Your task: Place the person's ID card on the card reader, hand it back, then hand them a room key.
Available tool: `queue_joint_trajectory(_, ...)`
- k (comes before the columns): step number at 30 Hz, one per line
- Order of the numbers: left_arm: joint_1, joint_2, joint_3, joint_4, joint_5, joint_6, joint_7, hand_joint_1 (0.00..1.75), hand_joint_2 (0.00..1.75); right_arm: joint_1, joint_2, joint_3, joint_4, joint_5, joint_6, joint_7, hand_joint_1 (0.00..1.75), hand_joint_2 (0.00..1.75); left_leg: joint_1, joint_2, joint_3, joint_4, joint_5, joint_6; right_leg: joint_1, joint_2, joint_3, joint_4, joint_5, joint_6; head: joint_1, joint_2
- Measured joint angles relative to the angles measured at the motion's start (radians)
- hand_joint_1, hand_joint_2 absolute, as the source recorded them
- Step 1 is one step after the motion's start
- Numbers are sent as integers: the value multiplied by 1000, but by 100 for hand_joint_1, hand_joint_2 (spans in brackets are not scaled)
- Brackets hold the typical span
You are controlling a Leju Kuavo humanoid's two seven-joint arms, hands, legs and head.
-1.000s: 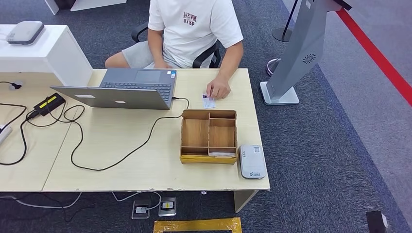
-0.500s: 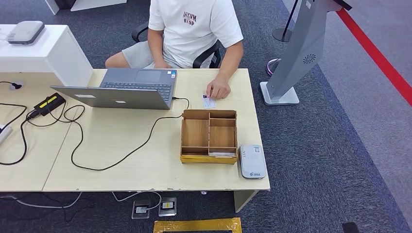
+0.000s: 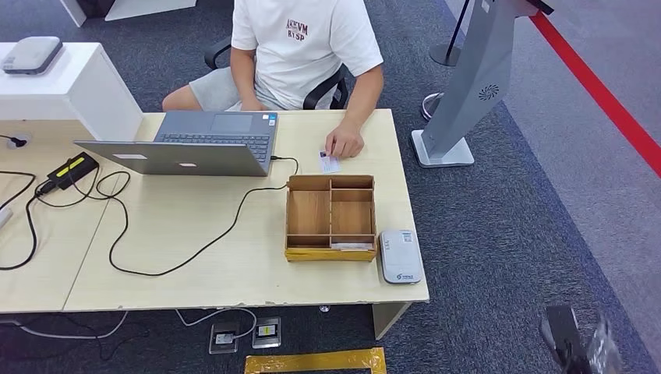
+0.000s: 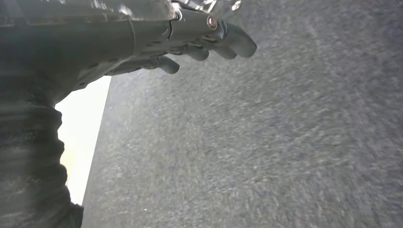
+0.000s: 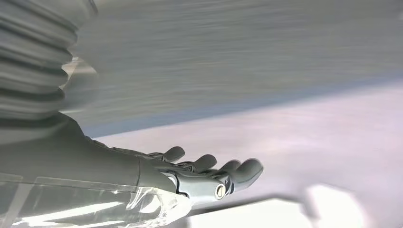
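The right hand shows at the lower right corner of the head view, low beside the worktop and over the grey carpet. In the right wrist view its fingers stretch out nearly straight with nothing between them, so it holds nothing; that picture is blurred. The left hand hangs over the carpet too, fingers loosely extended and apart, empty.

The ID card lies flat on the worktop, far ahead of the right hand and off to its left, at the far edge near the seated person. The person's hand rests on the card's far end. The card reader, a grey slab, lies nearest the right hand, at the worktop's near right corner. Touching the reader's left side stands a wooden organizer box with several compartments; a pale flat item lies in its near narrow slot, too small to identify. Further left sit an open laptop and a black cable looping across the worktop.
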Motion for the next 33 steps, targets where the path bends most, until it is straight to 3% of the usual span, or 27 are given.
queue_joint_trajectory(1, -5, -1, 0, 0, -1, 1, -3, 0, 175, -52, 3, 23, -27, -55, 41, -15, 0, 175, 0, 2, 2, 0, 1, 1, 0, 2, -1, -1, 1, 1, 0, 0)
queue_joint_trajectory(3, -14, -3, -1, 0, -5, 1, -5, 0, 175, -104, 12, 116, -124, -252, 88, 87, 0, 175, 0, -6, 7, 1, 3, 4, 0, -7, 2, -1, 0, 3, 1, 0)
queue_joint_trajectory(6, -7, -5, -1, -1, -9, 2, -7, 0, 175, -89, 14, 326, -297, -543, 49, 299, 0, 175, -1, -21, 5, 1, 5, 4, -1, -21, 7, -1, -2, 4, 1, 0)
queue_joint_trajectory(8, -2, -5, -1, 0, -12, 2, -9, 0, 175, -70, 14, 458, -384, -608, 21, 326, 0, 175, -1, -19, 4, 1, 5, 3, -1, -18, 6, 0, -1, 4, 1, 0)
queue_joint_trajectory(13, -5, -6, -2, 0, -21, 1, -15, 0, 175, -35, 11, 730, -585, -634, -15, 366, 0, 175, -1, -17, 5, 1, 4, 2, -1, -16, 5, 0, -1, 4, 1, 0)
queue_joint_trajectory(18, -4, -6, -3, 0, -24, 1, -23, 0, 175, -24, -2, 921, -757, -617, -14, 406, 0, 175, -1, -18, 4, 1, 4, 3, -1, -18, 5, 0, -1, 3, 1, 0)
queue_joint_trajectory(27, -3, -4, -7, 0, -47, -10, -49, 0, 175, -8, -5, 1161, -1002, -523, 166, 447, 0, 175, 0, -18, 4, 1, 4, 3, 0, -18, 5, 0, -2, 3, 1, 0)
queue_joint_trajectory(33, -2, 1, -8, 0, -51, -17, -54, 0, 175, 5, -6, 1259, -1106, -500, 186, 454, 0, 175, 0, -18, 3, 1, 4, 2, 0, -18, 4, 0, -2, 2, 1, 0)
